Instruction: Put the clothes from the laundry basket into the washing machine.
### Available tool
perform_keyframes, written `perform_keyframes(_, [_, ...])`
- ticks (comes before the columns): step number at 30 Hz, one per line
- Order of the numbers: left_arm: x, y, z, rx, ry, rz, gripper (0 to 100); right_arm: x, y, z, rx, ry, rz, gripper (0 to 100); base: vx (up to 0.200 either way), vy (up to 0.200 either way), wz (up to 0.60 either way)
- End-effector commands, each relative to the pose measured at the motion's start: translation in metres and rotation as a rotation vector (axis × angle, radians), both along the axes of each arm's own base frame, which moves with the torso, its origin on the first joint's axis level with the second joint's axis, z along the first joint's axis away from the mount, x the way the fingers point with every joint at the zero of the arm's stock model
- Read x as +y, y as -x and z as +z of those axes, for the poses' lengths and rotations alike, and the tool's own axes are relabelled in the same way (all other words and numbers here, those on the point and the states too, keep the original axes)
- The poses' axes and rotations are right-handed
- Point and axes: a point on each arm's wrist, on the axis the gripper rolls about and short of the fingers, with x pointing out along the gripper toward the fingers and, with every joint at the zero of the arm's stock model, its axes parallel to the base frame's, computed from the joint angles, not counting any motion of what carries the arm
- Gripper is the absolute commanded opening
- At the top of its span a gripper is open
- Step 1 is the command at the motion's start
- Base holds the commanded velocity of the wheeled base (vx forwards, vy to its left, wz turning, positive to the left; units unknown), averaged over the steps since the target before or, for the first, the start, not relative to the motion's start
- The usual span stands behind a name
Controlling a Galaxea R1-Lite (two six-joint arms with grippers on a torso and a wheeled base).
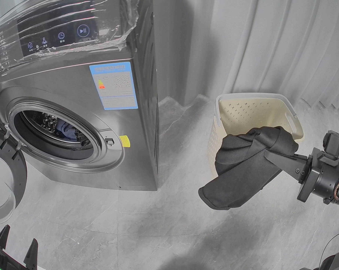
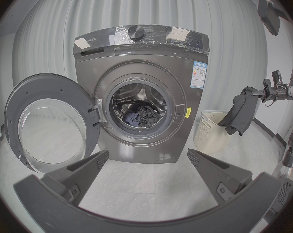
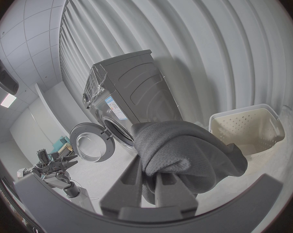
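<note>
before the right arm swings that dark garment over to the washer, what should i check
1. Grip: right end effector is shut on the dark garment, with a fold bunched in it. ok
2. Garment clear of the laundry basket: its tail hangs in front of the rim and contact is unclear. cannot tell
3. Washing machine door stands wide open. ok
4. Room in the drum: the clothes lie low inside. ok
5. Left end effector is low in front of the door, apart from the opening. ok
</note>
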Motion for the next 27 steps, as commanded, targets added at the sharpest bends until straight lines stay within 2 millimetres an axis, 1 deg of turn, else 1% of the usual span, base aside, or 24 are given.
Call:
perform_keyframes(1, [0.0, -0.0002, -0.0028, 0.002, 0.0, 0.0, 100, 0.001, 0.0003, -0.0005, 0.002, 0.002, 0.006, 0, 0.0, 0.0, 0.0])
perform_keyframes(2, [0.0, -0.0002, -0.003, 0.003, 0.0, 0.001, 100, 0.0008, 0.0001, -0.0005, 0.002, 0.002, 0.005, 0, 0.0, 0.0, 0.0])
perform_keyframes(17, [0.0, -0.0002, -0.0028, 0.002, 0.0, 0.001, 100, 0.001, -0.0001, -0.0022, 0.007, 0.005, 0.005, 0, -0.2, 0.0, 0.0])
perform_keyframes(26, [0.0, -0.0004, -0.0029, 0.006, 0.0, 0.0, 100, 0.0011, -0.0004, -0.0025, 0.008, 0.006, 0.003, 0, 0.0, 0.0, 0.0])
perform_keyframes(27, [0.0, -0.0004, -0.0029, 0.006, 0.0, 0.0, 100, 0.0012, -0.0005, -0.0022, 0.008, 0.006, 0.003, 0, 0.0, 0.2, 0.0])
